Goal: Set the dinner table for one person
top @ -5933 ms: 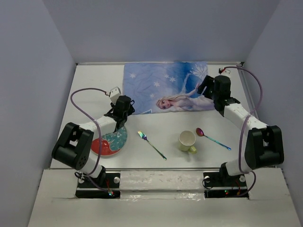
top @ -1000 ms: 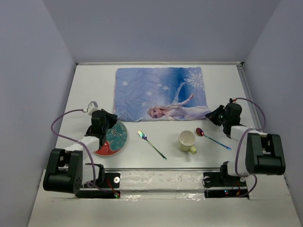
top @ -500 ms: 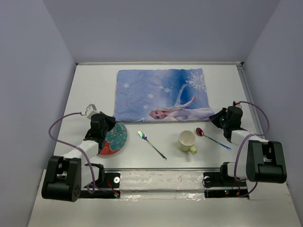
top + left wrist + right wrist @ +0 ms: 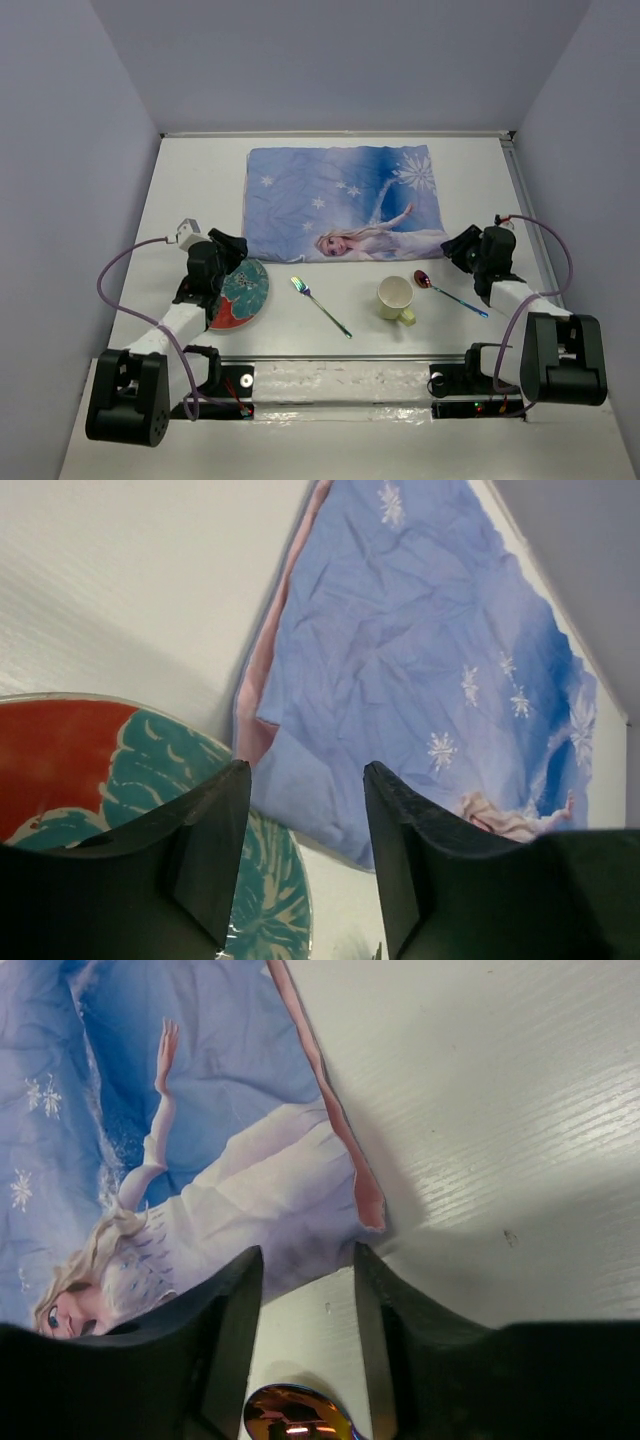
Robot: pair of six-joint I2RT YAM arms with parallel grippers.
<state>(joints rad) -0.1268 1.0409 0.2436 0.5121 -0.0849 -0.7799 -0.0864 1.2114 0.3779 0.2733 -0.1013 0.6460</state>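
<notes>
The blue cartoon-printed placemat (image 4: 340, 200) lies flat at the back middle of the white dinner table (image 4: 190, 180). My left gripper (image 4: 230, 246) hovers open at the placemat's near left corner (image 4: 300, 730), with nothing between its fingers, above the far edge of the red and teal plate (image 4: 238, 295). At the near right corner (image 4: 365, 1195), my right gripper (image 4: 454, 246) is open too and holds nothing. The spoon's shiny bowl (image 4: 295, 1415) lies just below its fingers. A fork (image 4: 320, 305), a pale yellow cup (image 4: 396, 298) and the spoon (image 4: 450, 293) lie in front of the placemat.
Grey walls close in the table on the left, back and right. The plate (image 4: 130, 770) sits under the left fingers. Bare white tabletop (image 4: 490, 1110) stretches right of the placemat. Purple cables loop beside both wrists.
Both grippers have closed and opened again, letting go of the placemat's near corners. The placemat stays flat where it was drawn. Both wrists have drawn back slightly towards the near edge.
</notes>
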